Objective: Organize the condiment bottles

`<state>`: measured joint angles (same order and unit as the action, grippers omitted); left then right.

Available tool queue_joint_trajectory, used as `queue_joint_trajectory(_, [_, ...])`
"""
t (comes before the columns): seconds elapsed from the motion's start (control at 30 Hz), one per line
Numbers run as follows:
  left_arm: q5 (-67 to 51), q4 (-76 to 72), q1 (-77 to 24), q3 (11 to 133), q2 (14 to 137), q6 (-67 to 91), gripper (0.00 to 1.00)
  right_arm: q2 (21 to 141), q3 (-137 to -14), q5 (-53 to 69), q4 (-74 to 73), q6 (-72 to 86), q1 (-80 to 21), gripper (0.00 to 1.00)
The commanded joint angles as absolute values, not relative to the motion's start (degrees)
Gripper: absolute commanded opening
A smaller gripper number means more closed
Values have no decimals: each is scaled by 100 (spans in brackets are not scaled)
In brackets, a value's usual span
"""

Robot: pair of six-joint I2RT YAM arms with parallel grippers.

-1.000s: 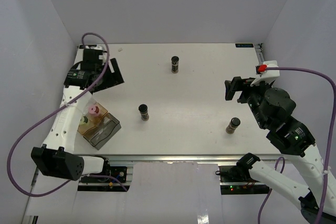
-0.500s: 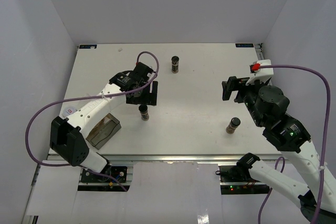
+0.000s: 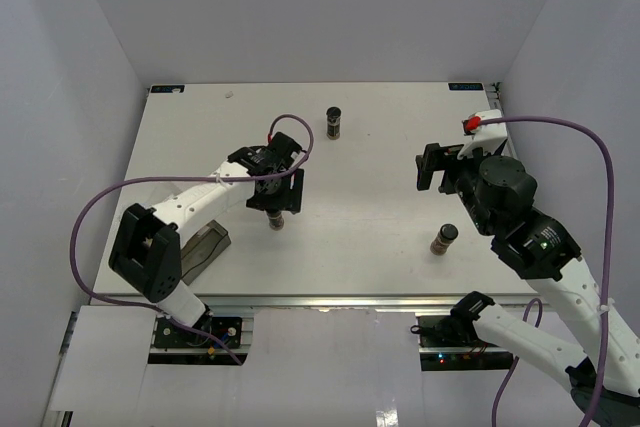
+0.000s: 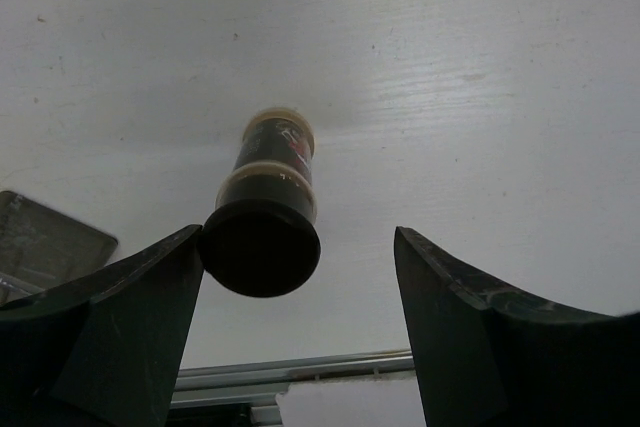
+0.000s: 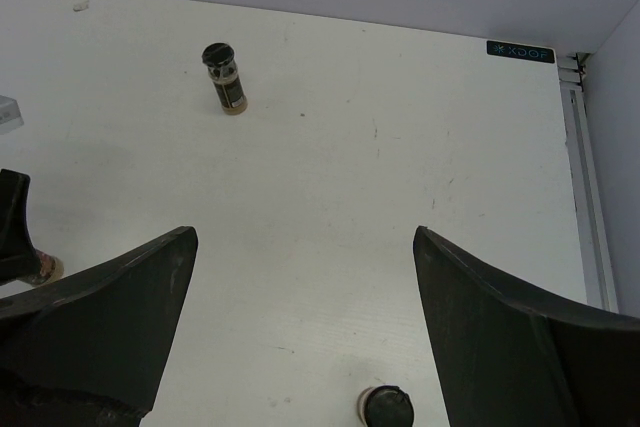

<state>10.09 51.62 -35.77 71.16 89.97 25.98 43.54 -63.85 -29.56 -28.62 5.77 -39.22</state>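
Three condiment bottles with black caps stand on the white table [image 3: 380,137]. One bottle [image 3: 276,221] is in the middle, one [image 3: 334,123] at the back, one [image 3: 444,239] at the right. My left gripper [image 3: 277,197] hangs over the middle bottle. In the left wrist view that bottle [image 4: 262,237] stands between the open fingers of the left gripper [image 4: 298,242], its cap close against the left finger [image 4: 130,307], with a wide gap on the right. My right gripper [image 5: 304,237] is open and empty, above the table between the back bottle [image 5: 225,80] and the right bottle [image 5: 387,407].
A grey rectangular box [image 3: 205,245] sits near the front left edge, partly under the left arm; its corner [image 4: 45,247] shows in the left wrist view. A metal rail [image 3: 330,299] runs along the table's near edge. White walls close in the back and both sides.
The left arm swung from the far left, above the box, to the middle bottle and came down around it, jaws narrowing slightly. The right gripper drifted a little left.
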Motion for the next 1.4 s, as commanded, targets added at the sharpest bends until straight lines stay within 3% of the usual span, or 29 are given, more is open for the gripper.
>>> queue_joint_trajectory(0.0, [1098,4832,-3604,7073,9200,2671,84,4314,-6451,-2977,-2677,487,-3925,95])
queue_joint_trajectory(0.13, [1249,4918,-3604,7157,9416,2822,77,4282,-6422,-2997,-2641,479,-3920,95])
queue_joint_trajectory(0.5, [1676,5343,-3604,7320,9484,3110,35,4262,-6354,-2971,-2592,483,-3920,95])
queue_joint_trajectory(0.53, [1703,5393,-3595,7338,9483,3160,22,4263,-6371,-2971,-2601,483,-3920,95])
queue_joint_trajectory(0.57, [1754,5396,-3603,7363,9483,3164,21,4263,-6380,-2963,-2602,483,-3920,95])
queue_joint_trajectory(0.6, [1886,5511,-3597,7419,9483,3245,5,4263,-6408,-2955,-2635,497,-3920,95])
queue_joint_trajectory(0.63, [2022,5617,-3583,7492,9483,3363,0,4251,-6431,-2953,-2657,497,-3920,95])
queue_joint_trajectory(0.8, [2784,6398,-3274,8036,9351,4010,0,4177,-6544,-2961,-2764,509,-3920,95])
queue_joint_trajectory(0.93, [2742,6630,-2744,8274,8905,4254,0,4068,-6522,-2997,-2742,468,-3920,95])
queue_joint_trajectory(1.17, [2550,6758,-1480,7673,7651,4103,0,4081,-6584,-3019,-2674,369,-3920,94])
queue_joint_trajectory(1.37, [2849,7132,-1116,7139,7095,4454,0,4109,-6622,-2927,-2652,374,-3920,94])
